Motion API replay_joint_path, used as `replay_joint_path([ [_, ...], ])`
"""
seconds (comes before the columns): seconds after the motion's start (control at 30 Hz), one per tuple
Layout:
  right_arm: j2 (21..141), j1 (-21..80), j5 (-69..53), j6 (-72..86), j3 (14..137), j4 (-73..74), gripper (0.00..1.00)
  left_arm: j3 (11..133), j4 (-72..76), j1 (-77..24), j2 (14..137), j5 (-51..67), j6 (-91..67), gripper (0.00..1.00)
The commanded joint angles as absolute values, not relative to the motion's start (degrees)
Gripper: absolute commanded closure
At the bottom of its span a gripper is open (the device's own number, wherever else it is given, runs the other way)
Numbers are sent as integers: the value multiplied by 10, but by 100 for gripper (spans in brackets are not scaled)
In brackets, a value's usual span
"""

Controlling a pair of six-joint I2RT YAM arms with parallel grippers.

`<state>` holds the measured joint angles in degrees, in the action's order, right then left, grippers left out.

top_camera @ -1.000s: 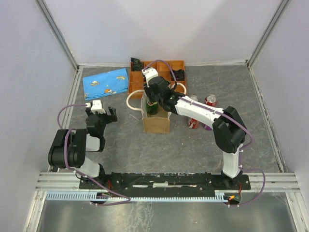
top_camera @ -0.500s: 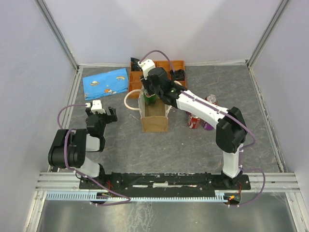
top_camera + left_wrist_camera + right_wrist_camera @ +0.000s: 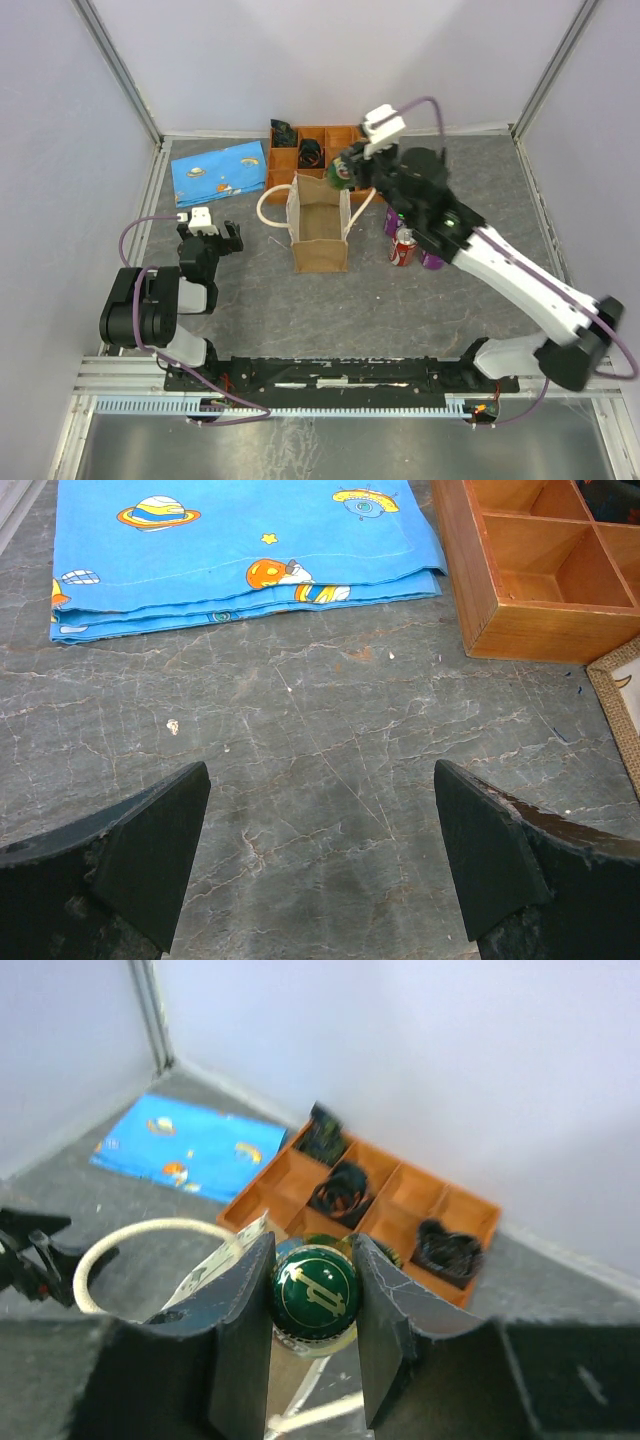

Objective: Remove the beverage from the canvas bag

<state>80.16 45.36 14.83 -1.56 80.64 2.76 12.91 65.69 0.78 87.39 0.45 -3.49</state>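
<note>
My right gripper (image 3: 347,172) is clamped on the green beverage (image 3: 339,177). In the right wrist view both fingers (image 3: 243,1332) press against the sides of its rounded green top (image 3: 315,1290), which carries a gold emblem. The drink hangs in the air above the far right corner of the canvas bag (image 3: 322,252), outside it. The bag stands upright on the grey stone table (image 3: 250,300) with its mouth open and nothing visible inside from above. One cream handle (image 3: 268,208) loops out to its left.

Behind the bag sits the orange-brown compartment tray (image 3: 345,135), with dark bundles in several of its cells. The blue patterned pouch (image 3: 218,170) lies flat to the tray's left. Just right of the bag a red can (image 3: 402,249) stands between two purple cans (image 3: 393,222).

My left gripper (image 3: 320,850) hangs low over bare table, well left of the bag. Its jaws are spread wide with nothing between them. The pouch's edge (image 3: 240,575) and a corner of the tray (image 3: 520,630) lie ahead of it.
</note>
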Motion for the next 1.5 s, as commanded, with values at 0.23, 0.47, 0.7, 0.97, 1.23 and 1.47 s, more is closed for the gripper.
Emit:
replay_joint_path([
  [0.23, 591, 454, 368, -98, 748, -68, 100, 134, 677, 6, 871, -1, -12, 1],
  [0.47, 588, 452, 421, -92, 700, -45, 100, 134, 677, 6, 871, 0, -12, 1],
  [0.7, 634, 449, 395, -58, 703, -17, 100, 134, 677, 6, 871, 0, -12, 1],
  [0.97, 694, 438, 365, -21, 717, -1, 100, 134, 677, 6, 871, 0, -12, 1],
  [1.23, 752, 427, 295, 32, 718, 7, 100, 134, 677, 6, 871, 0, -12, 1],
  [1.47, 819, 426, 229, 47, 733, -30, 100, 134, 677, 6, 871, 0, -12, 1],
])
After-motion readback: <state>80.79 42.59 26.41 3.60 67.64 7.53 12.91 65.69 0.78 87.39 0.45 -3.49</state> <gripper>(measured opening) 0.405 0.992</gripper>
